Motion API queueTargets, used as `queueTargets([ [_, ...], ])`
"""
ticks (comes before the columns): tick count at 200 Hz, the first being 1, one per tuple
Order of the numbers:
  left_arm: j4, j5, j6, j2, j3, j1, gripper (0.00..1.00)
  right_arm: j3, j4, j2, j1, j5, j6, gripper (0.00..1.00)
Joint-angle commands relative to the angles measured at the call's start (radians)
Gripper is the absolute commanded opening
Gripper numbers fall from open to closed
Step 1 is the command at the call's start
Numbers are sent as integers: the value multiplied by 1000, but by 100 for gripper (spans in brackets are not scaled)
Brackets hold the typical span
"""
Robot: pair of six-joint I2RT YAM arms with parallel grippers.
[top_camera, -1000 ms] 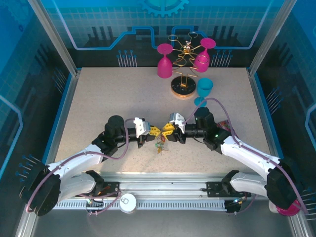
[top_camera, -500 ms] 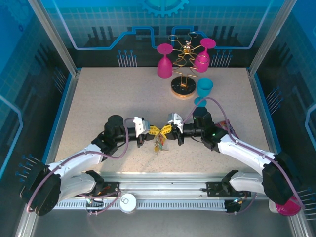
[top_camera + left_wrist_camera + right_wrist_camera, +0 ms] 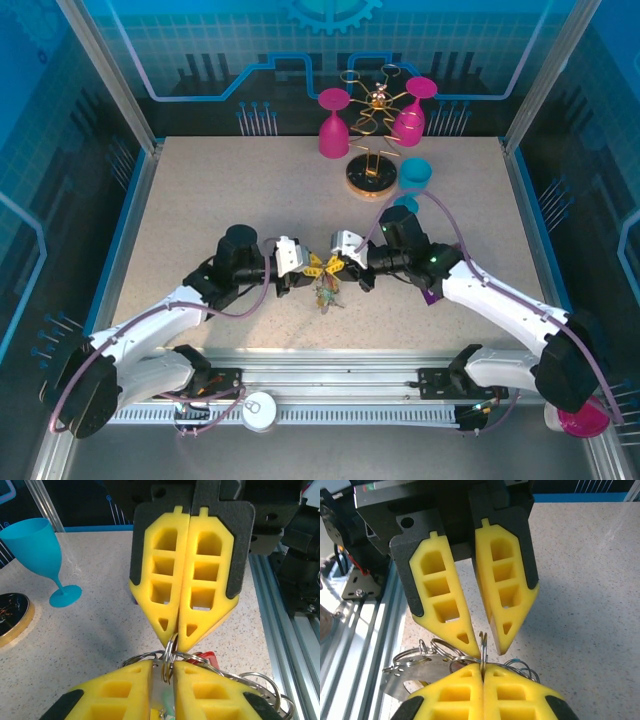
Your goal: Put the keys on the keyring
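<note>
Claws meet tip to tip over the near-middle of the surface [image 3: 200,220], one arm angled in from each side. In the right wrist view, the right claw [image 3: 482,669] is clamped flat, pads pressed together on the thin metal keyring [image 3: 482,641], which stands on edge and pokes out past its tips. The left claw [image 3: 485,650] faces it from the opposite side, parted by a narrow gap. The keyring's edge sits inside that gap, and I cannot tell whether either pad touches it. The left wrist view agrees: the right claw [image 3: 173,638] is closed with the keyring [image 3: 171,648] sticking out below its tips, and the left claw [image 3: 163,666] is a slit apart with metal in the slit. The keys [image 3: 327,294] hang in a small bunch just under the two claws [image 3: 313,266] [image 3: 338,266] – too small in the top view to tell if they touch the surface. Several silvery split rings [image 3: 442,647] fan out beside the pinched keyring, and a red bit [image 3: 207,656] shows among them. At the far side stands a gold rack [image 3: 370,105] on a round wooden base [image 3: 366,180] with two pink goblets [image 3: 333,135] at it. A blue goblet [image 3: 35,550] stands upright just right of the base.
</note>
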Motion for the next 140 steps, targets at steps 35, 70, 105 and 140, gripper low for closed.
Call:
queueTargets([
  [35, -173, -12, 110, -23, 69, -7, 19, 161, -267, 76, 71, 155, -179, 0],
  [70, -178, 7, 109, -22, 78, -7, 17, 216, -300, 110, 104, 173, -204, 0],
  [105, -141, 30, 89, -6, 76, -5, 2, 229, -267, 126, 131, 177, -187, 0],
  [140, -109, 40, 93, -21, 49, -5, 0, 102, -70, 28, 66, 120, -29, 20],
])
